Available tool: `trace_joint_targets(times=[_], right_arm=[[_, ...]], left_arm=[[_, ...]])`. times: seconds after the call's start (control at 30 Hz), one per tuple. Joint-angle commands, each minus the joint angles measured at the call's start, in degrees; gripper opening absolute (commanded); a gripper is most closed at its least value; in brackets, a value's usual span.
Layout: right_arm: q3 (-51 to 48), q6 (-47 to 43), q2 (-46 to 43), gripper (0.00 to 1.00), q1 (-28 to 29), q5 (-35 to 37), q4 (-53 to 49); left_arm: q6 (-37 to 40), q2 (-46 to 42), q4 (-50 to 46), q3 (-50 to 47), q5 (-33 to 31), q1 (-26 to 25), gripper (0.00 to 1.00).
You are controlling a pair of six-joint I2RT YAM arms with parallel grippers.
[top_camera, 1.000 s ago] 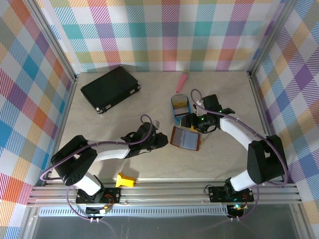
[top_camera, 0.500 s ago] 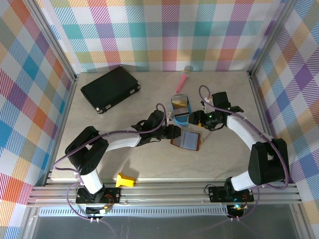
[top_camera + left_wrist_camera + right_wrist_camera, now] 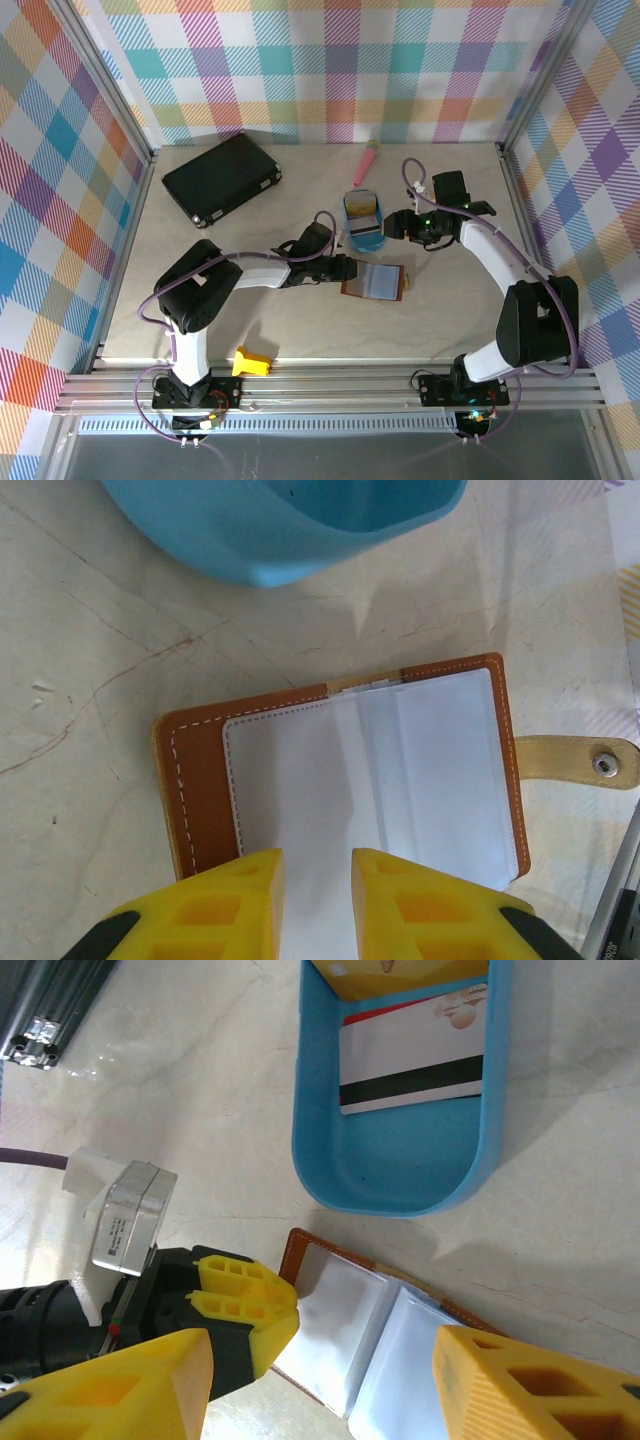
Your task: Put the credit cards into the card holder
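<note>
Lying open, the card holder (image 3: pixel 373 282) has the left gripper (image 3: pixel 347 270) at its edge, jaws slightly parted. Right gripper (image 3: pixel 393 227) gapes empty near the credit cards (image 3: pixel 410 1065).

The worktop (image 3: pixel 450 330) carries one brown card holder (image 3: pixel 373 282), one blue tray (image 3: pixel 365 243) containing two cards (image 3: pixel 412 1055), one black case (image 3: pixel 221 178), one pink object (image 3: pixel 365 163), one yellow plastic piece (image 3: pixel 253 361), and two hands, the left hand (image 3: pixel 345 268) and the right hand (image 3: pixel 398 226).
</note>
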Motion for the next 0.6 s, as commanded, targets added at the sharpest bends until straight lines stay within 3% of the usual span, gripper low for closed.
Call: trace_joint_targets(times=[0.0, 0.27, 0.37, 0.57], right_arm=[[0.69, -2.08, -0.01, 0.59, -0.22, 0.41, 2.04], [-3.44, -16.72, -3.0, 0.62, -0.15, -2.65, 13.86], [-3.29, -26.45, -2.71, 0.64, -0.2, -4.98, 14.18], [-0.79, -36.24, -1.55, 0.65, -0.28, -6.0, 13.0]], left_arm=[[-2.06, 0.83, 4.4, -2.13, 1.85, 0.14, 0.24], [-6.24, 0.58, 9.49, -6.55, 1.72, -0.75, 0.23], [-6.82, 0.06, 9.83, -7.43, 1.27, -1.37, 0.23], [-7.8, -1.52, 10.19, -8.85, 0.38, -2.14, 0.22]])
